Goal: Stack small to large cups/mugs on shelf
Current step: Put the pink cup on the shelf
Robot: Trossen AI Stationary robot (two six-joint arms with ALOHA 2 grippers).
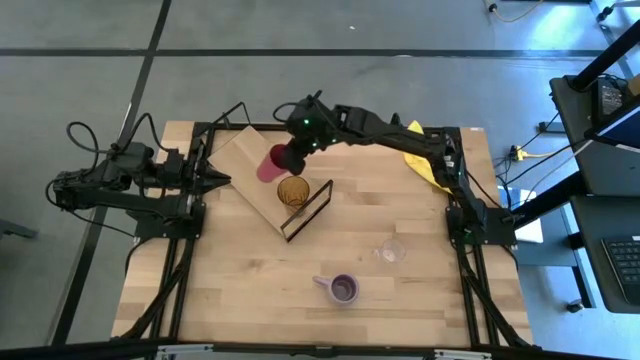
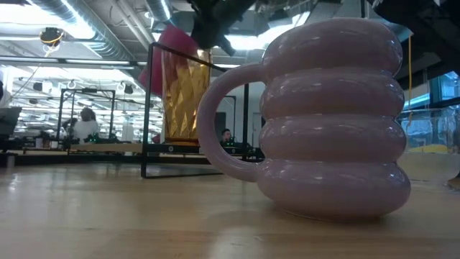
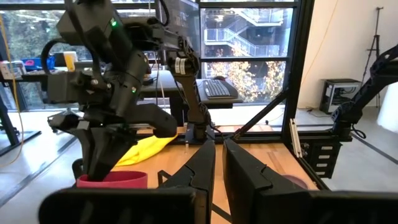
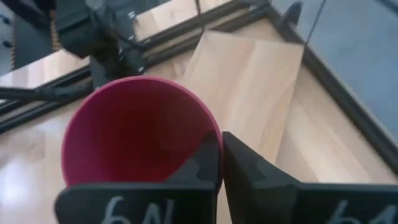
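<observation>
A purple mug (image 2: pixel 330 119) fills the foreground, with the amber tumbler (image 2: pixel 185 93) and red cup (image 2: pixel 167 54) behind.

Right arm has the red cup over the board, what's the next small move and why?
Probably lower it onto the light-brown shelf board beside the amber translucent tumbler: the right end effector holds the red plastic cup by its rim, raised above the board.
</observation>
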